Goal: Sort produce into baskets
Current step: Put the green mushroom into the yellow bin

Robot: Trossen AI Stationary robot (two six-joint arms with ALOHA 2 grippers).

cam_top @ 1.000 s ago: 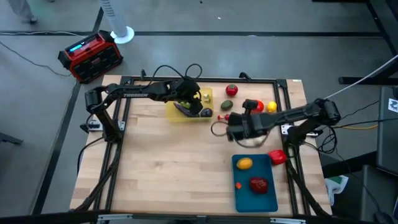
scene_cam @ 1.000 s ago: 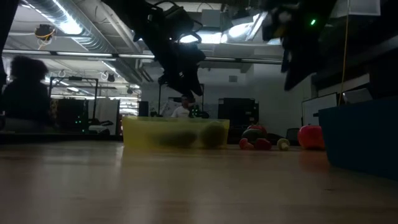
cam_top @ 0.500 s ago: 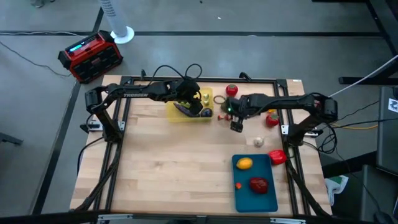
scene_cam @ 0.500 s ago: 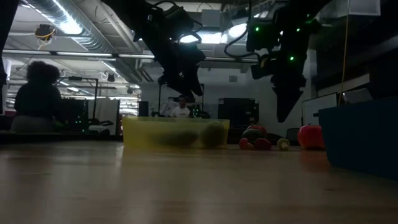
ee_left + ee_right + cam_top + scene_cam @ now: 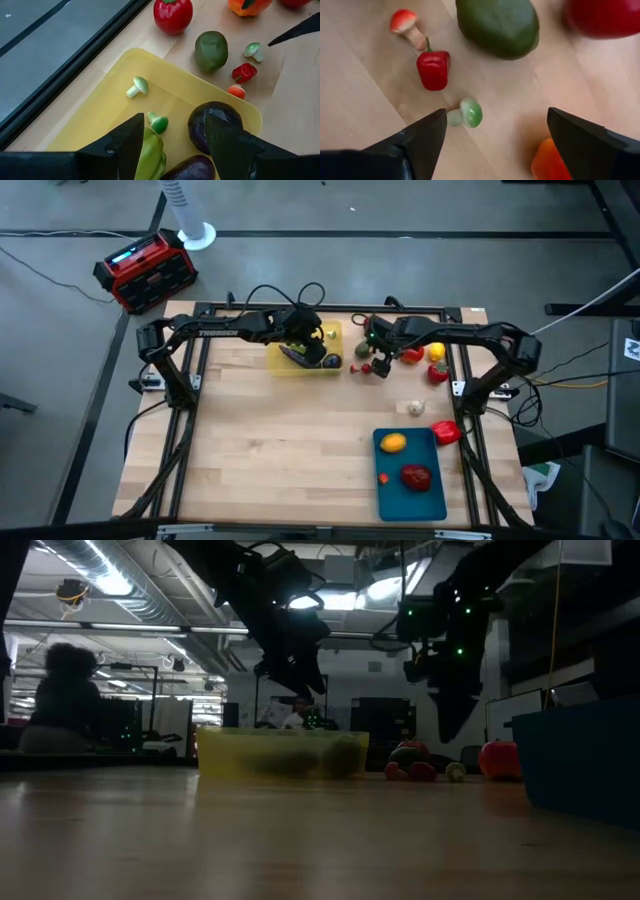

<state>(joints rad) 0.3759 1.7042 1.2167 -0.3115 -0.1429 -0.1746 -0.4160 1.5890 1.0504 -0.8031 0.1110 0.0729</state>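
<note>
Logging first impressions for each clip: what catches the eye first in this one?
The right tool, open, hangs over a small green-capped mushroom among loose produce at the table's far edge. The left tool hovers over the yellow tray holding eggplants. Near the front right corner, a blue tray holds a lemon.

Tabletop is pale planked wood (image 5: 280, 440), matt, fine grain visible under my right wrist. Translucent yellow plastic tray (image 5: 100, 120): smooth, slightly frosted. Teal-blue plastic tray (image 5: 432, 485): opaque, satin. Glossy red plastic tomato (image 5: 173, 15) throws sharp highlights; small red plastic pepper (image 5: 433, 69) is also shiny. Dark green oval fruit (image 5: 498, 26) looks duller. Purple eggplant (image 5: 215, 124): smooth, soft sheen. My dark fingers (image 5: 125, 145): matt black plastic.
</note>
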